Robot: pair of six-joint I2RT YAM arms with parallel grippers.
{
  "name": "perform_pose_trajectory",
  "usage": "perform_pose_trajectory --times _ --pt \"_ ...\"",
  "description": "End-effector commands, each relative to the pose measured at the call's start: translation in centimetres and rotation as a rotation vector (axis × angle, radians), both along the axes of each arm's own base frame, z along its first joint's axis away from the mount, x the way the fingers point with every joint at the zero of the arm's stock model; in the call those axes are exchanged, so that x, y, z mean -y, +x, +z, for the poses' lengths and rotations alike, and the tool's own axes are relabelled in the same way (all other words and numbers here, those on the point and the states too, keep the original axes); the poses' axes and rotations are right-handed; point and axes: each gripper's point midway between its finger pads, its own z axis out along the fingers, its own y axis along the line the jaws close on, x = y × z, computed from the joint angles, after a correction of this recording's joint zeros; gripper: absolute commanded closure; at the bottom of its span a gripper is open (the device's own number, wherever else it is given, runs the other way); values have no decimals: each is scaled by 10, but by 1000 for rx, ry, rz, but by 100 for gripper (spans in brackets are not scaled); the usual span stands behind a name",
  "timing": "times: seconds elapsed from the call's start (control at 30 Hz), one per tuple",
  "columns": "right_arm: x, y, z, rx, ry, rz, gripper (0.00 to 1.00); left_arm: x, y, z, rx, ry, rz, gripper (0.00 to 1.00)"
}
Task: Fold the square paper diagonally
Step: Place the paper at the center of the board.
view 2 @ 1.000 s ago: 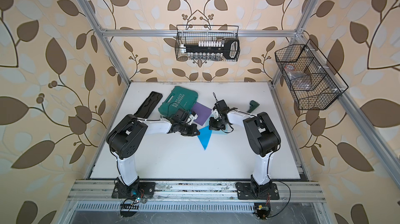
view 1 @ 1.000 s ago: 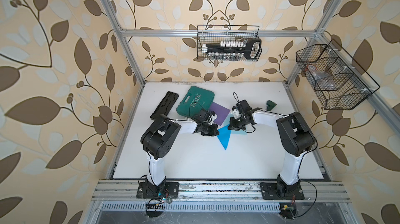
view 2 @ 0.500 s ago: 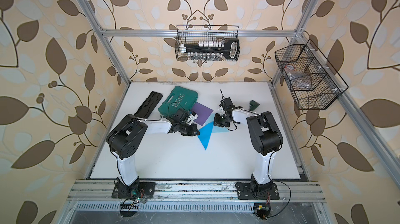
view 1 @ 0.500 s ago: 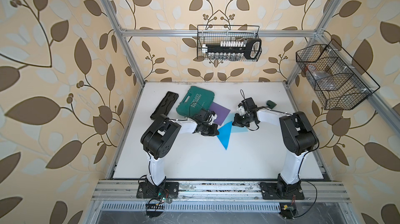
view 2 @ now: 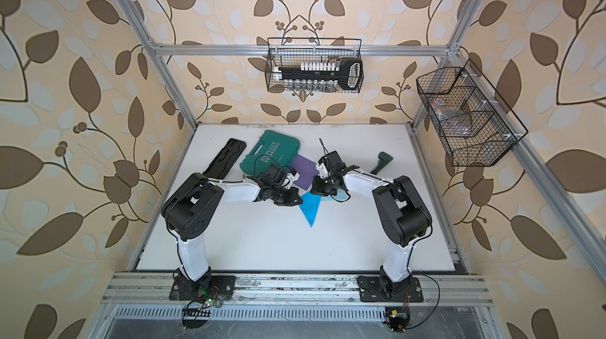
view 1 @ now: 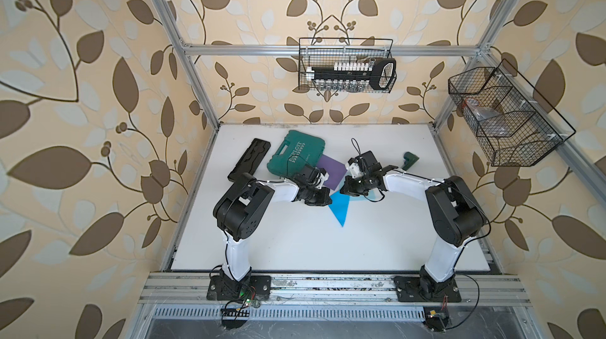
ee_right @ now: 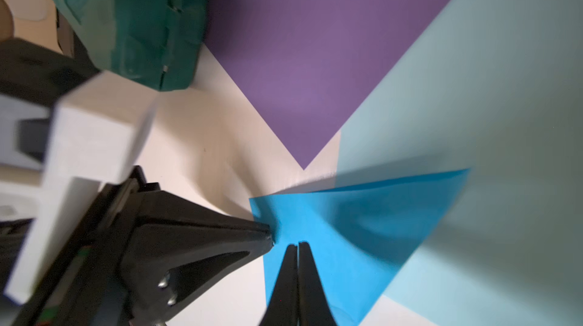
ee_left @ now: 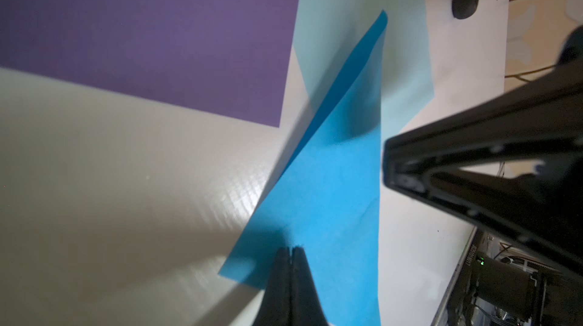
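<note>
We are looking at a fold that seems mostly made: the blue paper point(view 1: 339, 207) is lying on the white table point(view 1: 295, 242) as a triangle rather than a square, its far part overlapping a pale blue sheet point(view 1: 359, 197) and sitting near a purple sheet point(view 1: 331, 171). In the left wrist view the two layers are not lying flush (a darker strip is showing along one long edge, either the lower layer peeking out or the top flap standing proud; we cannot tell which). So we are judging the corner-to-corner step done, and what is left is flattening: pressing along the crease until the flap is sitting flat and the edges are meeting.

Both pincers seem meant as pressing tools, grasping nothing. The left gripper point(ee_left: 291, 249) is showing its jaws pressed together with nothing between them, its tip resting on the blue paper near one corner. The right gripper point(ee_right: 298, 244) is likewise squeezed closed and empty, its tip moving a little above the same paper just beside the left one; in the right wrist view the two tips are nearly touching. We are expecting the paper to slide easily on the smooth table, so pinning with one tip while stroking with the other looks sensible.
</note>
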Motion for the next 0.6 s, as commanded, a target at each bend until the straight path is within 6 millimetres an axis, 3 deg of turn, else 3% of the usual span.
perform_pose_trajectory --times 0.0,0.13,0.57 --pt "-8 -10 -15 -57 17 8 100 -22 -12 -30 -59 129 18 100" --pt "-3 -12 -24 -79 -14 -11 100 -22 -12 -30 -60 132 18 100" --pt "49 3 -49 -132 -100 -142 100 -23 -12 -30 -58 137 20 100"
